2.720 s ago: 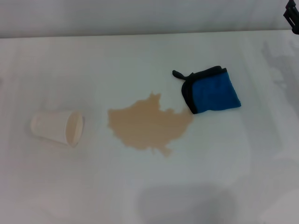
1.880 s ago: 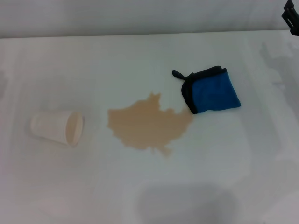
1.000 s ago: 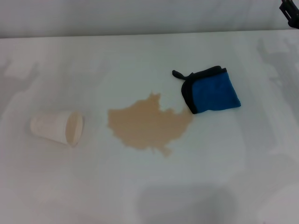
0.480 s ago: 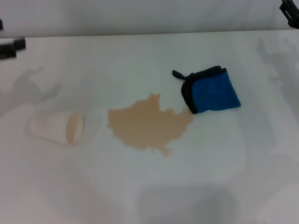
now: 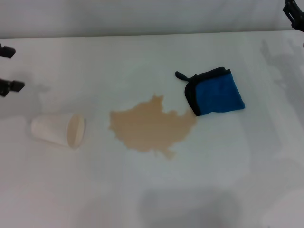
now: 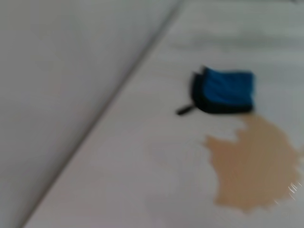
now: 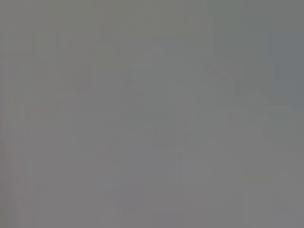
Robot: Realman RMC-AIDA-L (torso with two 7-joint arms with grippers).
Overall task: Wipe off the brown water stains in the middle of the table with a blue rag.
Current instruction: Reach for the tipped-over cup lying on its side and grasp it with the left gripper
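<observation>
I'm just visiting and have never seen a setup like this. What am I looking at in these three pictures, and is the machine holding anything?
It is a two-armed robot. The wide picture comes from its head camera, looking down on a plain white table. On it lie a tan puddle of spilled liquid, a folded bright-blue rag with black edging touching the puddle's edge, and a tipped-over white paper cup. The black bits at the left edge are the left hand, open and empty; the right hand peeks in top right. The other pictures come from wrist cameras; the right one shows only grey.
</observation>
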